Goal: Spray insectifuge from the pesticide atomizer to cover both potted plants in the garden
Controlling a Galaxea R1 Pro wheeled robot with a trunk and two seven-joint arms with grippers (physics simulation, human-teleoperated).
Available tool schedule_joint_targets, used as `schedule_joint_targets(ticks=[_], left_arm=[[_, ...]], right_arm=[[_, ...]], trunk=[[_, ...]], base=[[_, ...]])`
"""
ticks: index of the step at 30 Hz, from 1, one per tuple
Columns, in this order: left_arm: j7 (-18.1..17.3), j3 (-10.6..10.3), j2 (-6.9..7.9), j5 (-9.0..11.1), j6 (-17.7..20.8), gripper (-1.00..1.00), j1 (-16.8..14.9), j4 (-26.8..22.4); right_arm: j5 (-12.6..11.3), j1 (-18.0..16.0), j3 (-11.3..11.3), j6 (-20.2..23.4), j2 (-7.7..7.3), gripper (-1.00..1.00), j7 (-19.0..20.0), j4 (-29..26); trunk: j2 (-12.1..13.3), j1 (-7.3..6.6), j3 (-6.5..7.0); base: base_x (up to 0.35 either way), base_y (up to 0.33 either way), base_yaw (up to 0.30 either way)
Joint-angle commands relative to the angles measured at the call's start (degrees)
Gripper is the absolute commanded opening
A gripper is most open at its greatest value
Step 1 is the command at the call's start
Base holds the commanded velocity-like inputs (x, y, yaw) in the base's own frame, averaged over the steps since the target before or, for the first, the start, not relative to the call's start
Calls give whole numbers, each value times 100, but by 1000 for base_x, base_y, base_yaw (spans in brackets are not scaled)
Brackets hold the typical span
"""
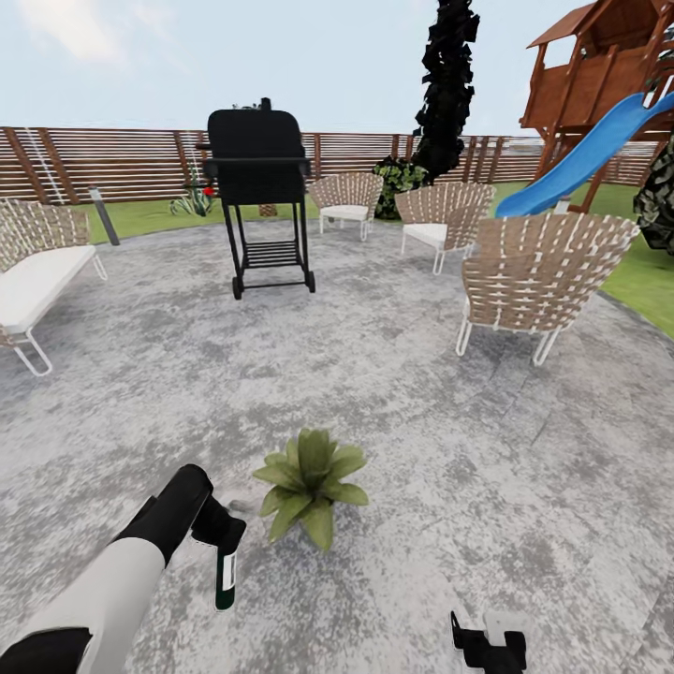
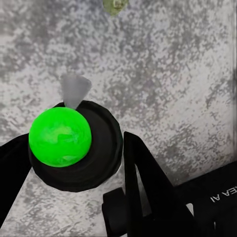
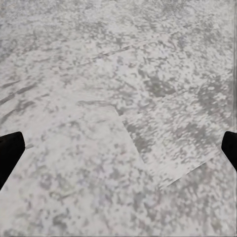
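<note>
- While you view the head camera, your left gripper (image 1: 223, 552) sits at the lower left, clenched around the pesticide atomizer (image 1: 226, 578), a slim dark green bottle with a white band that hangs upright below the fingers.
- Your left wrist view looks down on the same bottle: its bright green cap (image 2: 59, 137) sits in a black round collar between the dark fingers (image 2: 143, 182), above the speckled paving.
- Your right gripper (image 1: 488, 646) shows at the bottom edge of the head view; in the right wrist view its two black fingertips (image 3: 10, 153) stand at opposite edges with bare paving between them, so it is released and holds nothing.
- Just beside the atomizer, toward the centre, you see one potted plant (image 1: 310, 482), a low rosette of pointed green leaves standing on the grey patio (image 1: 393, 412). Its pot is hidden under the leaves.
- Farther out, a black grill (image 1: 259, 192) on a wheeled stand occupies the patio's middle distance.
- Woven chairs (image 1: 535, 276) stand to the right and behind the grill; a white-cushioned bench (image 1: 37, 276) is at the left edge.
- At the far boundary you see a wooden slat fence (image 1: 112, 164), a dark tree (image 1: 447, 84), and a wooden play tower with a blue slide (image 1: 585, 154) on the lawn.
</note>
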Motion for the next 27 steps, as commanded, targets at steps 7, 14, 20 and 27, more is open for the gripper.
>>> schedule_joint_targets(ticks=[7, 14, 20, 27], left_arm=[[-58, 26, 5, -58, 25, -100, -7, -8], [-51, 26, 5, -58, 25, -100, 18, -8], [-52, -6, -1, -55, 53, -100, -12, 1], [-60, -28, 5, -67, 64, -100, -25, 1]], right_arm=[[-36, -2, 50, -12, -1, 100, -24, 3], [-36, -3, 50, -12, 1, 100, -18, 10], [-36, -5, 50, -12, 0, 100, -21, 10], [-36, -2, 50, -12, 1, 100, -23, 9]], trunk=[[-2, 1, -5], [-2, 1, -5], [-2, 1, -5], [-2, 1, -5]], base=[[174, -251, 0], [146, -145, 0], [2, -1, 170], [0, 0, 276]])
